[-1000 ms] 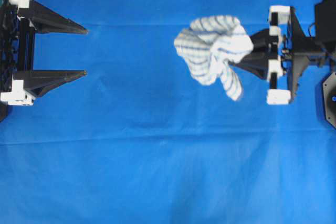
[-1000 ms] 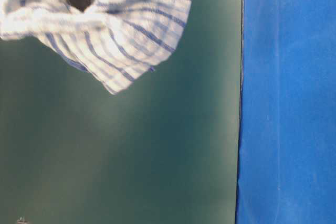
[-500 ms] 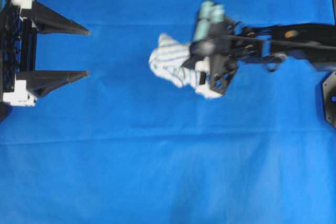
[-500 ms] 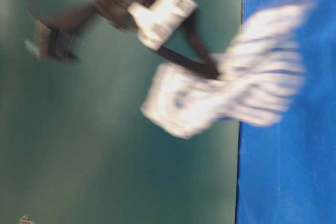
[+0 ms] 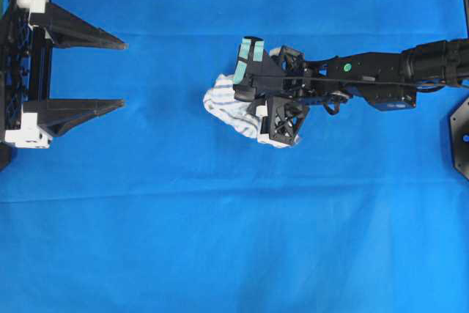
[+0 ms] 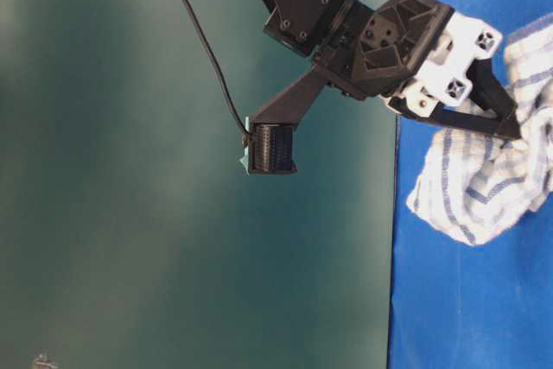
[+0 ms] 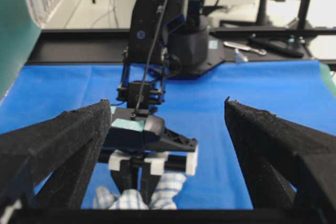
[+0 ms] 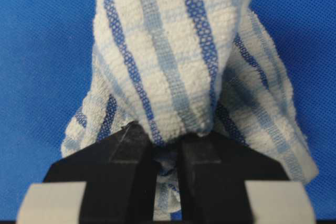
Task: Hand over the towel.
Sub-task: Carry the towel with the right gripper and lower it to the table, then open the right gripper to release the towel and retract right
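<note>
The towel (image 5: 222, 100), white with thin blue and grey stripes, is bunched up near the middle of the blue cloth. My right gripper (image 5: 253, 104) points down over it and is shut on a fold of it (image 8: 173, 51). In the right wrist view, the fabric is pinched between both black fingers (image 8: 126, 156). The towel's lower part (image 6: 484, 187) reaches the blue cloth. My left gripper (image 5: 121, 71) stands wide open at the left edge, well apart from the towel, with nothing between its fingers. From the left wrist view, the towel (image 7: 131, 200) and the right gripper (image 7: 142, 190) lie straight ahead.
A large blue cloth (image 5: 220, 240) covers the table. The right arm (image 5: 381, 78) stretches in from the right, next to a black round base (image 5: 462, 137). A green wall (image 6: 173, 213) stands behind. The right arm's base (image 7: 178, 35) rises at the far end.
The right arm has swung left and tipped its gripper downward, carrying the towel toward the middle and down onto the blue cloth. The left gripper has not moved.
</note>
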Robot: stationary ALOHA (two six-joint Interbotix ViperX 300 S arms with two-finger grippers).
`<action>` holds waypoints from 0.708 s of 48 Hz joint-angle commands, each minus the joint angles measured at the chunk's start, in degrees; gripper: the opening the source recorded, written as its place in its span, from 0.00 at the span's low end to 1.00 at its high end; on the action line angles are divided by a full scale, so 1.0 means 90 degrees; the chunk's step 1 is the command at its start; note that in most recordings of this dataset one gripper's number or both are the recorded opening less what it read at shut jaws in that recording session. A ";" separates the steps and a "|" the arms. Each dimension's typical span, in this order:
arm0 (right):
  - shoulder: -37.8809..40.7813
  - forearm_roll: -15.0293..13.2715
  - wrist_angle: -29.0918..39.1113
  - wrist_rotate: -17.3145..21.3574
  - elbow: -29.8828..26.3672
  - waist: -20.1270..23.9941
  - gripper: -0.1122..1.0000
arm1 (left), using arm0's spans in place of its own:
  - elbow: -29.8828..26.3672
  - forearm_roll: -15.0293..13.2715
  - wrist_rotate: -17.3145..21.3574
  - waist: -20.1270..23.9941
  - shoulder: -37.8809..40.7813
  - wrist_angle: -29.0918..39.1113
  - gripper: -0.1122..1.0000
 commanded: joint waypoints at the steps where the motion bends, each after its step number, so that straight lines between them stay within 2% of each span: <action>1: -0.0088 0.0000 -0.0039 -0.0010 -0.0107 -0.0010 0.21 | -0.0059 0.0000 -0.0010 0.0010 0.0000 -0.0068 0.93; 18: -0.0107 0.0010 0.0127 0.0078 -0.0137 -0.0020 0.23 | -0.0059 0.0000 -0.0010 0.0010 0.0000 -0.0068 0.93; 25: -0.0469 0.0000 0.0332 0.0078 -0.0068 -0.0020 0.59 | -0.0049 -0.0010 -0.0020 0.0010 0.0000 -0.0068 0.93; 28: -0.0762 0.0000 0.0371 0.0078 -0.0039 -0.0020 0.71 | -0.0049 0.0000 -0.0020 0.0010 0.0000 -0.0068 0.93; 30: -0.0996 0.0000 0.0381 0.0078 -0.0010 -0.0020 0.75 | -0.0039 -0.0010 -0.0020 0.0010 0.0000 -0.0068 0.93; 34: -0.1611 -0.0020 0.0361 0.0078 0.0049 -0.0020 0.73 | -0.0039 -0.0010 -0.0020 0.0010 0.0000 -0.0068 0.93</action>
